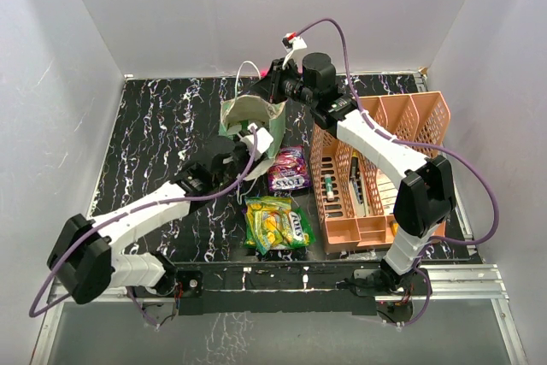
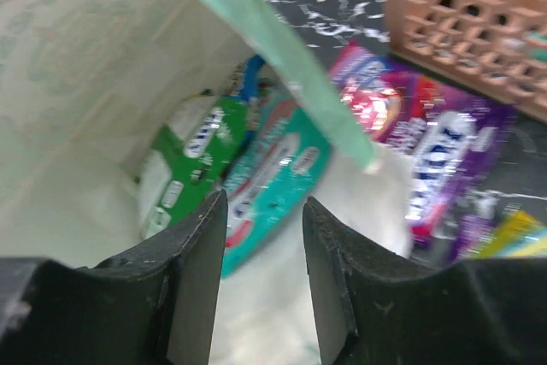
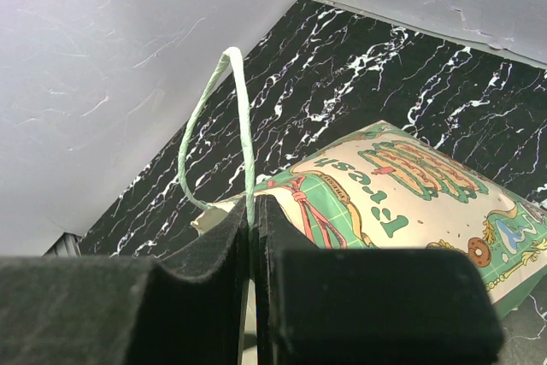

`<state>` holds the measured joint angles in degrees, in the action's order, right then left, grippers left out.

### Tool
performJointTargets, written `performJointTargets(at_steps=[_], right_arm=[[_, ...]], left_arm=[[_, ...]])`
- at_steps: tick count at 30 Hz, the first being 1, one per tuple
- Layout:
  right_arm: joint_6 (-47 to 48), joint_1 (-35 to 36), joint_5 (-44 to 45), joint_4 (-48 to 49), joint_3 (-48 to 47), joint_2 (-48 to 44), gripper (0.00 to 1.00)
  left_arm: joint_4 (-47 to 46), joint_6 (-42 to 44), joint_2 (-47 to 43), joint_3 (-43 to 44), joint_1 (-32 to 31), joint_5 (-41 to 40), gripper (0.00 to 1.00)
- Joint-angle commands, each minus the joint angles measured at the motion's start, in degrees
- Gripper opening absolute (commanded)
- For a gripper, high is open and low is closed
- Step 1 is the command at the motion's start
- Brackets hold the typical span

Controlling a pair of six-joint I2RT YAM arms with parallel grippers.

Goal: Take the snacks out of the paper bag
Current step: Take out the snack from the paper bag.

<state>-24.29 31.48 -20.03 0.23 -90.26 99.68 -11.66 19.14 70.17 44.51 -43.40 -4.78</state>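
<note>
Diagonally, the left arm (image 1: 145,207) stretches from its base at the near-left corner up and rightward across the black marbled table (image 1: 162,134). Its wrist is bent toward the mouth of the paper bag (image 1: 248,117). The left gripper (image 2: 263,211) sits right at that mouth with its jaws parted and nothing between them, touching nothing that can be made out. In its wrist view it looks down the cream inside of the bag. A green packet (image 2: 192,160) and a teal packet (image 2: 273,177) lie side by side at the bottom, both blurred. The bag's green rim (image 2: 273,49) slants across just above the fingers.

Left of the bag, bare marbled surface runs to the white side wall (image 1: 68,83).

Right of the bag mouth, a purple packet (image 1: 289,170) lies flat on the table. A yellow-green packet (image 1: 278,224) lies nearer the arm bases, just beside it.

Further right, the right arm (image 1: 376,147) rises from its base, folds at the elbow and reaches back left over the peach organiser (image 1: 427,117). The right gripper (image 3: 253,207) is at the far rim of the bag, jaws pressed together on the cord handle (image 3: 244,117), which loops up from between the pads. The bag's printed outer face (image 3: 402,185) tilts away to its right. The organiser stands just beside the purple packet, leaving only a narrow lane between them.
</note>
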Motion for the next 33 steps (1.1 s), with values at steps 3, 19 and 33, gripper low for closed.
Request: performJointTargets(at_steps=[3,19,33], right_arm=[[-0.14,0.02,0.07,2.83,-3.46,-2.18,0.07],[0.46,-0.02,0.87,1.99,-4.78,-1.94,0.07],[0.91,-0.03,0.79,1.32,-5.9,-1.16,0.07]], left_arm=[[-16.71,14.12,5.05,-0.34,4.37,4.13,0.39],[-35.0,15.81,17.47,-3.48,9.72,6.5,0.56],[-35.02,18.24,26.2,1.26,12.56,6.5,0.62]])
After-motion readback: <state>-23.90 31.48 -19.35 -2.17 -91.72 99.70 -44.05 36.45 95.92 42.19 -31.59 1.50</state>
